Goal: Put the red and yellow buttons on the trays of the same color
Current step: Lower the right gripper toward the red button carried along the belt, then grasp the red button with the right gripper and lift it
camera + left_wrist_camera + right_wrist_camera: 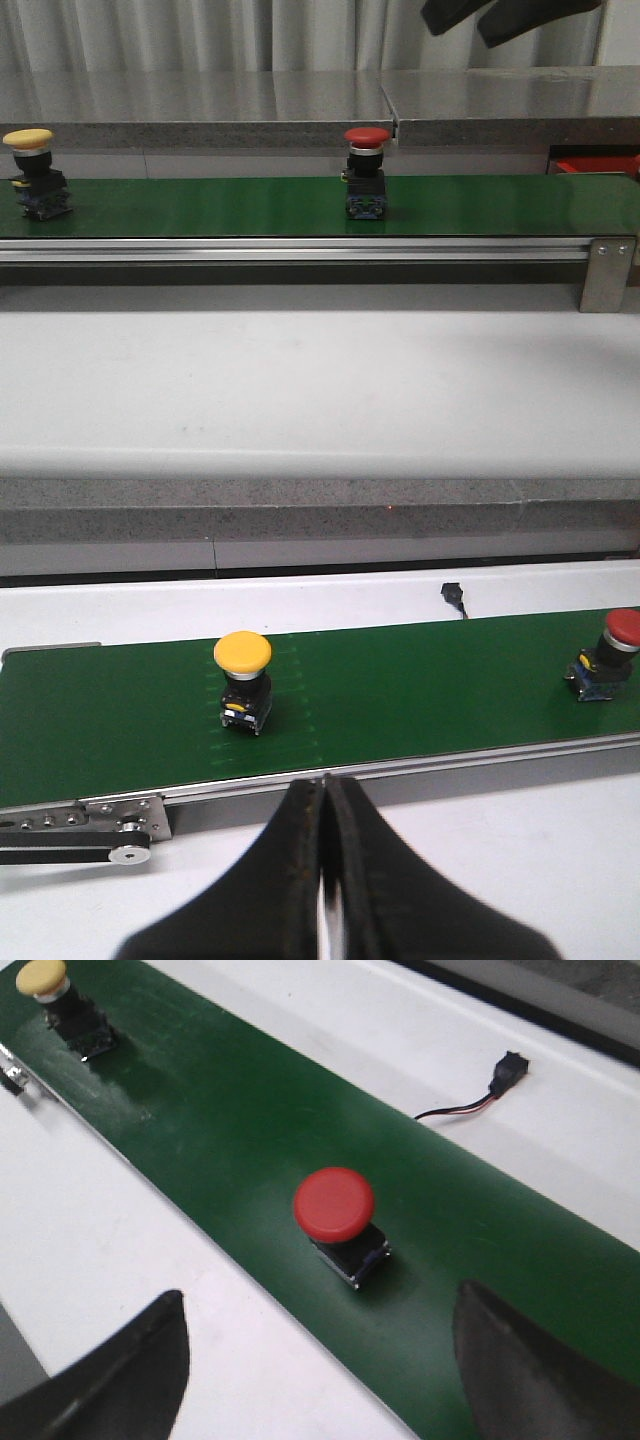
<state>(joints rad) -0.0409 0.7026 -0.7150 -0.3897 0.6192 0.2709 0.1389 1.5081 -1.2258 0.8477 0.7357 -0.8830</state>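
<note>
On the green conveyor belt [220,205] a red button [367,140] stands upright near the middle and a yellow button [28,140] at the far left. My right gripper [322,1295] hangs open above and short of the red button [334,1203], touching nothing; its dark fingers [530,18] show at the top of the front view. My left gripper [325,785] is shut and empty over the white table, short of the belt, with the yellow button [243,652] ahead of it. A red edge [590,165] at the far right may be the red tray. The yellow tray is out of view.
A metal rail [300,250] and a bracket [607,272] run along the belt's near side. Behind the belt lies a small black connector on a wire [505,1068]. A grey ledge [200,100] and curtains close the back. White table [300,390] lies in front.
</note>
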